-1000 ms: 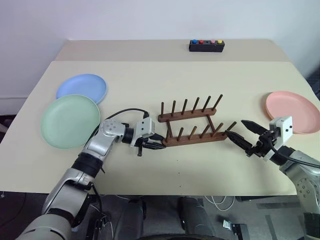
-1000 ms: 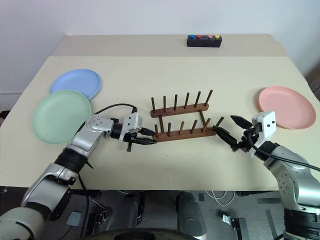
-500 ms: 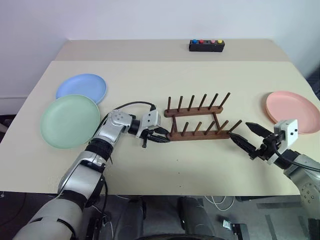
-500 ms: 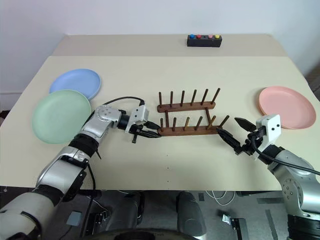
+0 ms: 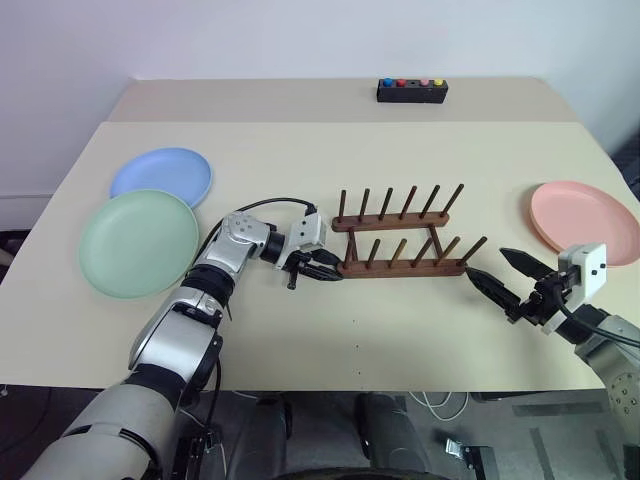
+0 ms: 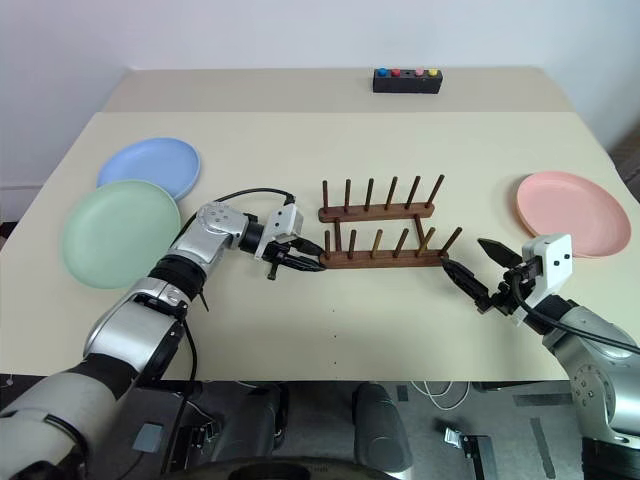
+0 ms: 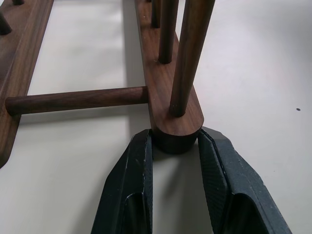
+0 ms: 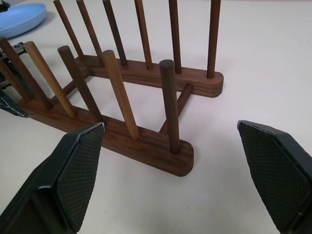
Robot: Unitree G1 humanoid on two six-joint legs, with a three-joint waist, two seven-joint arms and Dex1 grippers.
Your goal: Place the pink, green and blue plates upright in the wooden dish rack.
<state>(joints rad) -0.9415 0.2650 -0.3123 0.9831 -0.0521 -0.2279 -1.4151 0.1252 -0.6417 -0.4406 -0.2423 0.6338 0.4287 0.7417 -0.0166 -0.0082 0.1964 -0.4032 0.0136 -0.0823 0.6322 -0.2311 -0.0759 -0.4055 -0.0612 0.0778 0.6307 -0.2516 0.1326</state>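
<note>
The left gripper [image 7: 174, 161] pinches the near rail's end of the wooden dish rack [image 5: 400, 262] at mid-frame. The right gripper [image 5: 508, 277], lower right, gapes wide and empty just beside the rack's other end. A black button box [image 5: 411, 91] sits at the top centre, clear of everything.

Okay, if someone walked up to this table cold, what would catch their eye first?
Probably the dark wooden dish rack at mid-table, with the left gripper clamped on the end of its near rail and the right gripper wide open just off its other end. Next, the plates lying flat: a green plate and a blue plate at the table's left, a pink plate at its right edge.
</note>
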